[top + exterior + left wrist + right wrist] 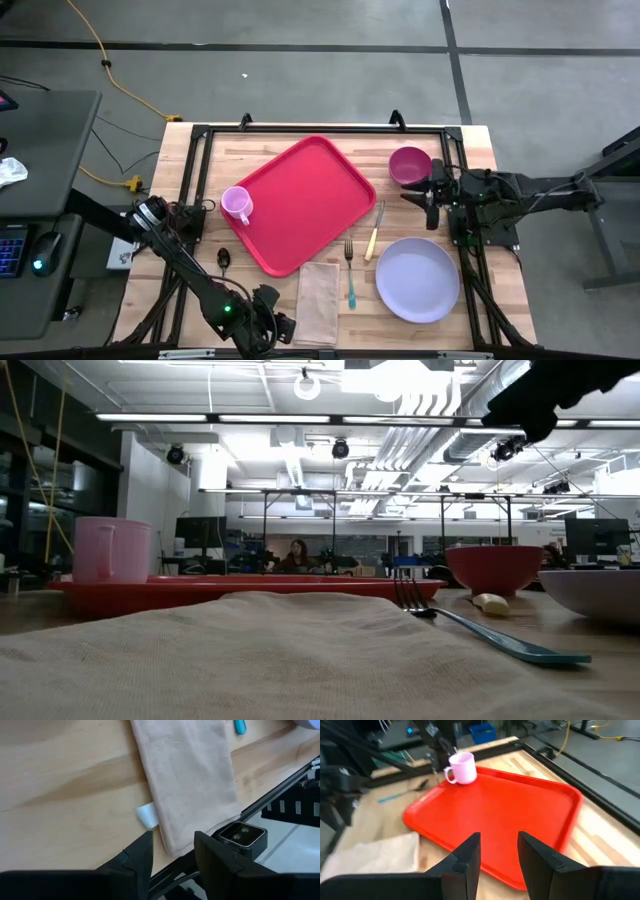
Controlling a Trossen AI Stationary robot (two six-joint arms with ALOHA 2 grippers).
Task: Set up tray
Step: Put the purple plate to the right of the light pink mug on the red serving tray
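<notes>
The red tray (pixel 303 203) lies turned at an angle at the centre of the wooden surface (pixel 260 140) in the high view, and nothing grips it. A pink mug (pixel 237 205) stands at the tray's left edge, its handle toward the lower right of that picture. Upper right of the tray sits a magenta bowl (pixel 408 164), apart from the rim. Just below the tray's lower right side lie a cream-handled knife (pixel 374 232) and a teal-handled fork (pixel 350 272), side by side. A beige cloth napkin (pixel 319 300) lies below the tray's lower corner, left of the fork. A lavender plate (pixel 417 279) rests at the lower right of the picture, right of the fork. A dark spoon (pixel 223 260) lies lower left of the tray.

The right hand (pixel 422 195) hovers right of the tray, just below the bowl; in its wrist view the hand (pixel 498 851) is narrowly parted and empty, pointing across the tray toward the mug. The left hand (pixel 283 326) sits at the bottom edge of the high view, beside the napkin's lower left corner; in its wrist view the hand (pixel 172 852) has its fingers narrowly apart, holding nothing, over the napkin's end at the edge of the surface.
</notes>
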